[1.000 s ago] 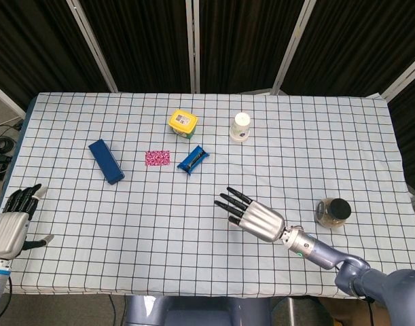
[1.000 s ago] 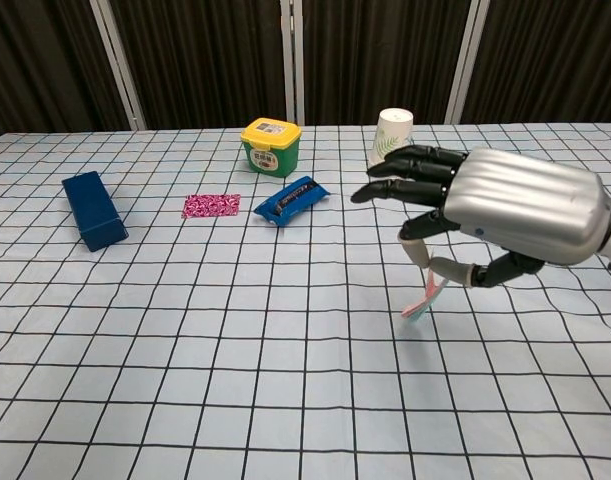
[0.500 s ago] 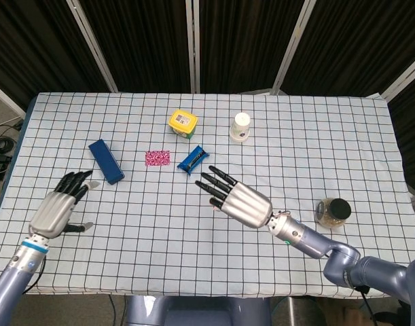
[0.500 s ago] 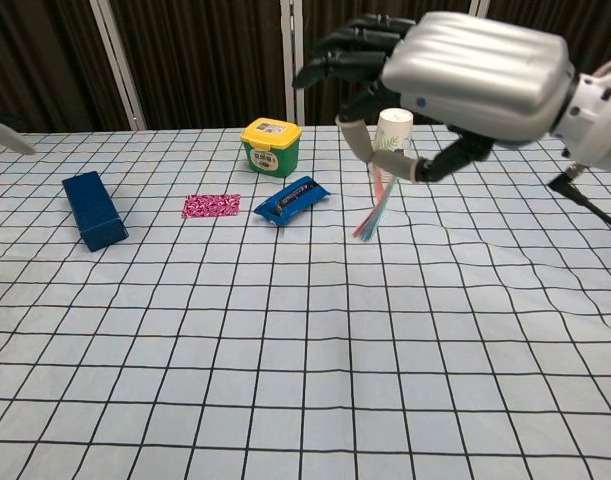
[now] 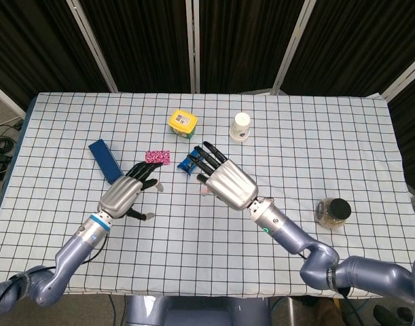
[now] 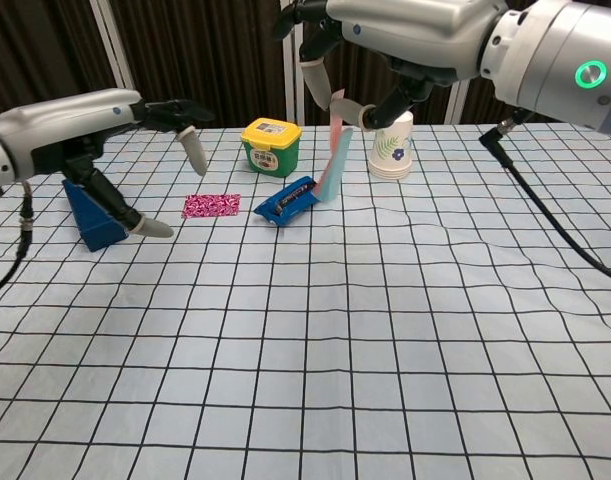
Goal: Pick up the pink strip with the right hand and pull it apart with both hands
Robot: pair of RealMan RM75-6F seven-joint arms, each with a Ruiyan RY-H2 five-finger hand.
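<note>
Dangling pink strip (image 6: 334,160) pinched in right hand (image 5: 225,182), above tablecloth (image 5: 343,149).

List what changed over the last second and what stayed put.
Both hands moved toward the table's middle. The right hand, still pinching the pink strip, rose and travelled forward-left; it now hangs over the blue packet. The left hand came in from the near left edge, fingers apart, holding nothing. Unmoved: blue box, pink patterned packet, yellow-lidded tub, paper cup, jar.
</note>
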